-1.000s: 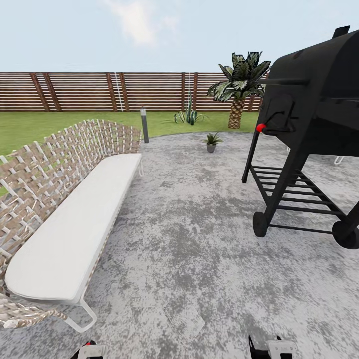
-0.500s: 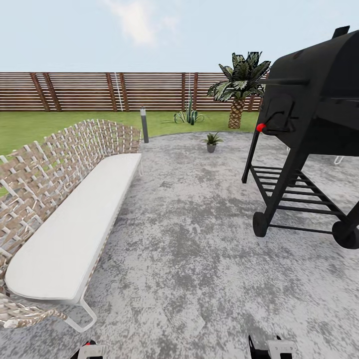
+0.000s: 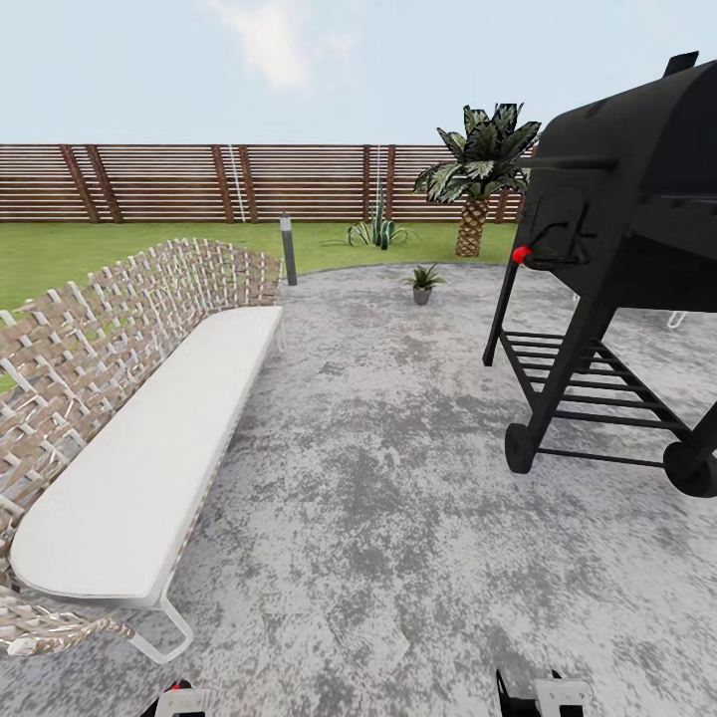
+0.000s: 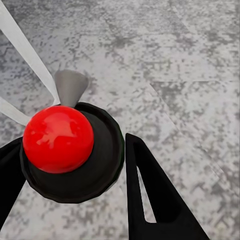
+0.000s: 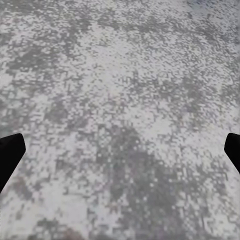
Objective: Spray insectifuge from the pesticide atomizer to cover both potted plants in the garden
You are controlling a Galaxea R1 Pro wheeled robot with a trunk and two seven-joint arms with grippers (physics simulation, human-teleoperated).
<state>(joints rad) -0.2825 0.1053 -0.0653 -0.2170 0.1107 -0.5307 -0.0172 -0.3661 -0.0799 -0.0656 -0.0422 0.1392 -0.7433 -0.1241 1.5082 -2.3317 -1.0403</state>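
Hovering over the grey paved patio [image 3: 398, 478], the right gripper [image 5: 120, 150] had its jaws spread wide with bare paving between them. The left gripper [image 4: 75, 165] showed dark fingers [image 4: 150, 195] flanking a red ball on a black disc; contact could not be told. One potted plant [image 3: 424, 281] stood far ahead of both jaws, near the black grill [image 3: 617, 249].

**Grey patio and what stands on it**

The mottled grey paved patio [image 3: 398, 478] spreads across the foreground, meeting the green lawn [image 3: 60, 254] along a curved far edge; a woven bench [image 3: 129, 398] with a white cushion [image 3: 159, 448] stands on its left part; a black wheeled grill [image 3: 617, 259] stands on the right; a small potted plant [image 3: 424, 282] sits near the far edge; a grey bollard lamp [image 3: 288, 249] rises at the border.
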